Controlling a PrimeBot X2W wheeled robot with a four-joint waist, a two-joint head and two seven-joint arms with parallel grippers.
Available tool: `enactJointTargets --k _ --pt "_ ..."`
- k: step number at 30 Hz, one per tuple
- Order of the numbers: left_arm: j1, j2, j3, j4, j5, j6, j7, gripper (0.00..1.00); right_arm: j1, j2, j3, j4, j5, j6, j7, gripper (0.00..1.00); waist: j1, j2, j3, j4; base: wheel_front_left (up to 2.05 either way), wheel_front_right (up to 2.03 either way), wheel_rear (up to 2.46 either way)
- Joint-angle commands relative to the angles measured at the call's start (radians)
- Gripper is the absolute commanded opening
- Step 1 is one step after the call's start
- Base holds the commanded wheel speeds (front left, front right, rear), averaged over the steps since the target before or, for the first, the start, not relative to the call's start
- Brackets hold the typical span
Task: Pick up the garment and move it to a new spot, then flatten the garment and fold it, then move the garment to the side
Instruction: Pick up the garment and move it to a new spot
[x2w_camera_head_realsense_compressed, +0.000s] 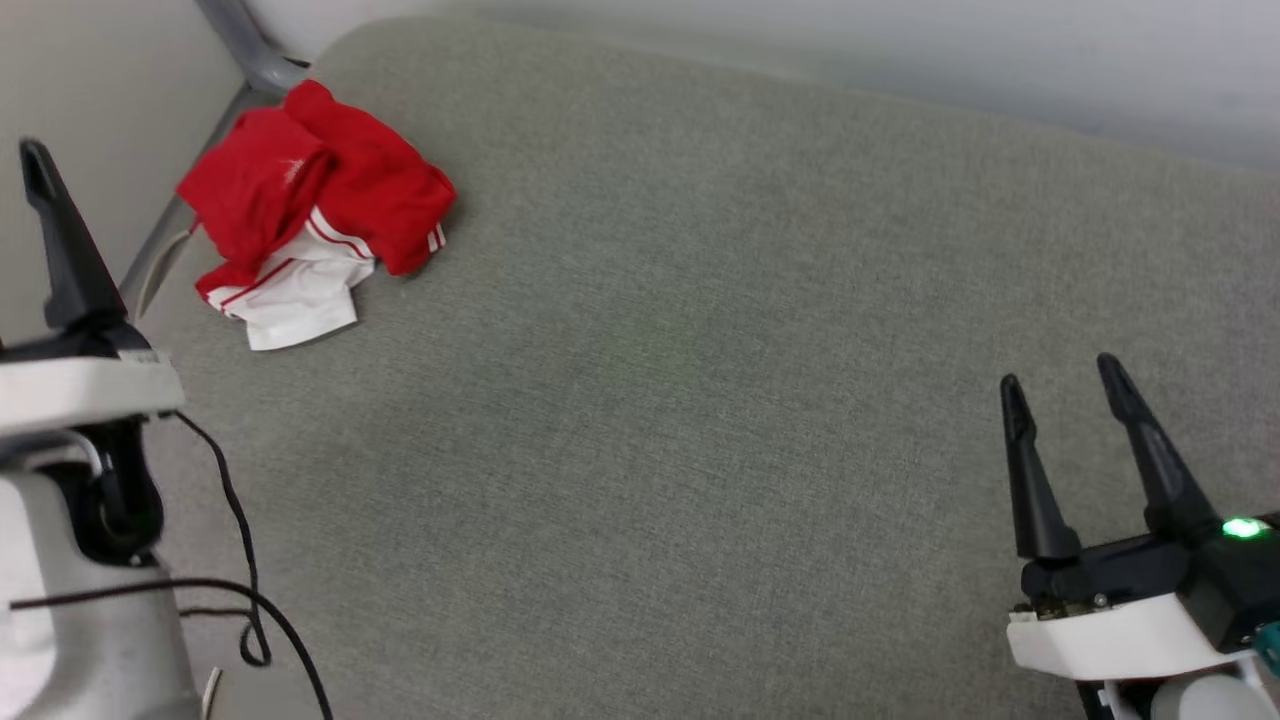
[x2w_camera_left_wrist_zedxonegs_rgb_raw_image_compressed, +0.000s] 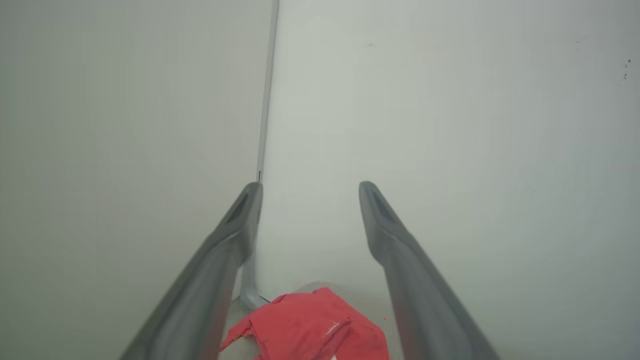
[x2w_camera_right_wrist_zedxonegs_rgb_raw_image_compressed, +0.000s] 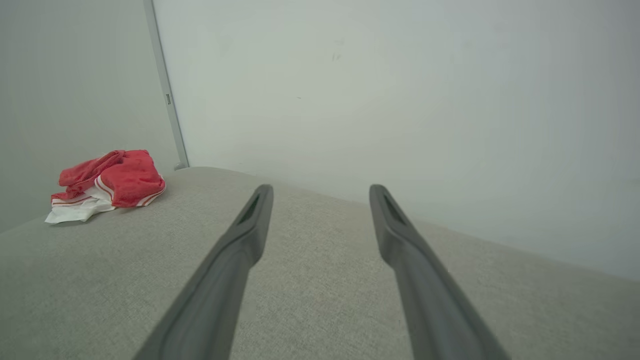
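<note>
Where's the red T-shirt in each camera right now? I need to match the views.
Head view: garment, upper left, crumpled.
Left wrist view: garment, bottom edge, centre.
Right wrist view: garment, left side, mid-height.
Shared landmark: grey post right behind it.

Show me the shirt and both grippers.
shirt (x2w_camera_head_realsense_compressed: 370, 190): head view, on its red body.
left gripper (x2w_camera_left_wrist_zedxonegs_rgb_raw_image_compressed: 310, 185): left wrist view, midway between its fingertips.
right gripper (x2w_camera_head_realsense_compressed: 1059, 370): head view, midway between its fingertips.
</note>
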Motion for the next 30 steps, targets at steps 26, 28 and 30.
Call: enactJointTargets --k 26,28,30 --pt "-0.505 0.534 -0.417 0.596 -0.679 -0.005 0.799 1.0 -0.135 -0.086 -0.038 -0.172 -0.038 -0.001 -0.002 1.0 -0.0001 0.0 0.382 -0.142 0.0 0.0 0.0" --pt "-0.52 0.538 -0.431 0.634 -0.673 -0.005 0.826 1.0 -0.139 -0.091 -0.043 -0.179 -0.038 -0.001 -0.002 1.0 -0.0001 0.0 0.399 -0.144 0.0 0.0 0.0" --pt "-0.526 0.538 -0.44 0.654 -0.669 -0.005 0.84 1.0 -0.141 -0.092 -0.043 -0.183 -0.038 -0.001 -0.002 1.0 -0.0001 0.0 0.408 -0.146 0.0 0.0 0.0"
